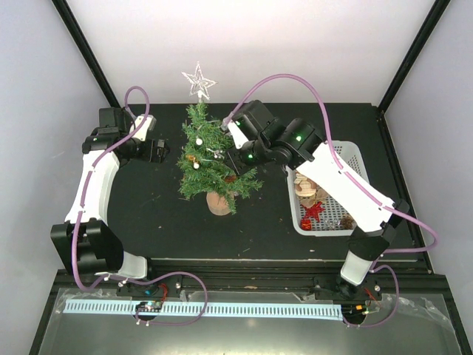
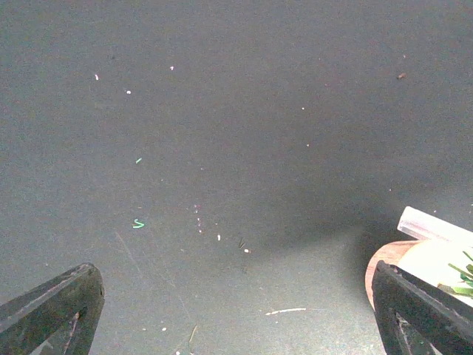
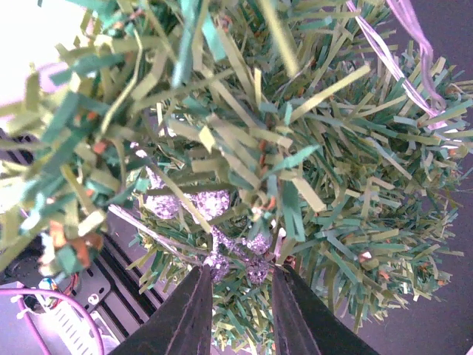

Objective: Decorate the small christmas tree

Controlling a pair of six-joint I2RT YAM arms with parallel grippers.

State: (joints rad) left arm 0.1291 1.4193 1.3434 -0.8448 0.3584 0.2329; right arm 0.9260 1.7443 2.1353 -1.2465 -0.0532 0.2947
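Note:
The small christmas tree (image 1: 211, 159) stands mid-table on a round wooden stump (image 1: 219, 201), with a silver star (image 1: 198, 80) on top and white balls among its branches. My right gripper (image 1: 235, 171) reaches into the tree's right side. In the right wrist view its jaws (image 3: 242, 274) stand a little apart, and a glittery silver ornament (image 3: 214, 203) hangs in the green branches (image 3: 332, 148) right at the fingertips. My left gripper (image 1: 164, 150) hovers left of the tree, open wide and empty (image 2: 240, 296) over the dark table, with the stump (image 2: 421, 259) by its right finger.
A white mesh basket (image 1: 347, 159) with several ornaments, one of them red (image 1: 312, 211), sits at the right under my right arm. Pale walls enclose the black table (image 1: 148, 214). Purple cables loop over both arms.

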